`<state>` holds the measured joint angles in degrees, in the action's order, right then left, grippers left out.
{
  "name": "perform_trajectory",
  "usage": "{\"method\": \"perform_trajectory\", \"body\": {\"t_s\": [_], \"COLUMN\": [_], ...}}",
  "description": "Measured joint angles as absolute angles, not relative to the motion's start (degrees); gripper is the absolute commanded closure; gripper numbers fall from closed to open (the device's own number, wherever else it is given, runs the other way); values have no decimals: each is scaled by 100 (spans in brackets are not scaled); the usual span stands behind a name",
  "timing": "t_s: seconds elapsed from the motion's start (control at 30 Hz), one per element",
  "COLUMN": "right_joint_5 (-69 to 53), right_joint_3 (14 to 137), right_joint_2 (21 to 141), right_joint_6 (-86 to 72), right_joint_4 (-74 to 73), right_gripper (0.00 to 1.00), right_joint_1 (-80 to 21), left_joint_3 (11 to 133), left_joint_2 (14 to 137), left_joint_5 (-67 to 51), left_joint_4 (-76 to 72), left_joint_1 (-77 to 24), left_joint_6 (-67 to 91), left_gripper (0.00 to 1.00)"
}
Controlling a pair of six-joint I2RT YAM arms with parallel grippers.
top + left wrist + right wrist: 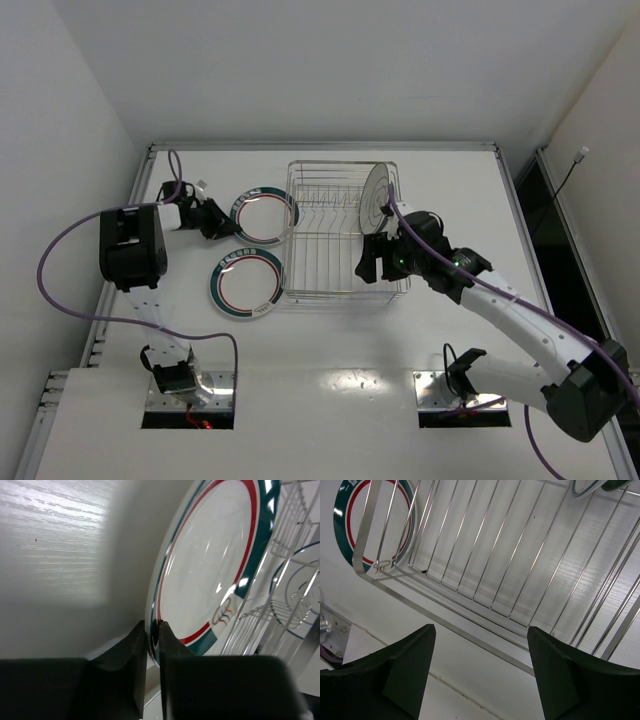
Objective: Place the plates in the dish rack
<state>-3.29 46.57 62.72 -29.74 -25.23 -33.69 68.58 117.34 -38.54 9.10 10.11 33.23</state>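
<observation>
Fingers (132, 657) of left tool (151, 630) clamp tilted plate (210, 570) beside dish rack (299, 515).

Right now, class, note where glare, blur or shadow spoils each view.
Left wrist view: the left claw is a dark blur, and glare streaks the green-rimmed plate it grips. Right wrist view: the open right claw is soft, the dish rack sharp. Top view: a glare patch on the table.

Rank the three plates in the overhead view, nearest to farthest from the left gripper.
1. Held plate: in the left gripper, left of the rack.
2. Flat plate: on the table, nearer side.
3. Upright plate: rack's right end.
</observation>
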Motion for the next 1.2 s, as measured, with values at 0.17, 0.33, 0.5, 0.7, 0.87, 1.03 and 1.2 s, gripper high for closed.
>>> {"method": "perform_trajectory", "body": {"t_s": [0.17, 0.33, 0.5, 0.7, 0.87, 1.03, 1.2], "right_joint_5": [-362, -412, -440, -456, -454, -482, -624], "right_joint_3": [4657, 4657, 4657, 4657, 4657, 4788, 5273], "right_joint_2": [6274, 6307, 6309, 6309, 6208, 6005, 6064], "right_joint_6": [-2974, -2974, -2974, -2974, -2971, -2980, -3006], "right_joint_4": [-2523, -2510, -2506, -2491, -2495, -2515, -2445], "right_gripper": [29, 29, 29, 29, 26, 25, 22], "right_joint_1": [-3312, -3269, -3269, -3269, -3269, -3269, -3269], "left_joint_3": [6897, 6600, 5959, 5100, 4241, 4215, 4237], "left_joint_2": [11611, 10816, 9673, 9461, 9950, 10606, 10632], "left_joint_5": [-3911, -3334, -3105, -4110, -5395, -5889, -6230], "left_joint_4": [895, 967, 574, -1490, -4711, -6364, -6751], "left_joint_1": [1033, 1157, 1909, 2248, 2112, 1774, 1031], "left_joint_6": [3406, 3334, 3542, 4663, 6989, 9249, 9649], "left_gripper": [100, 100, 100, 100, 100, 100, 100]}}
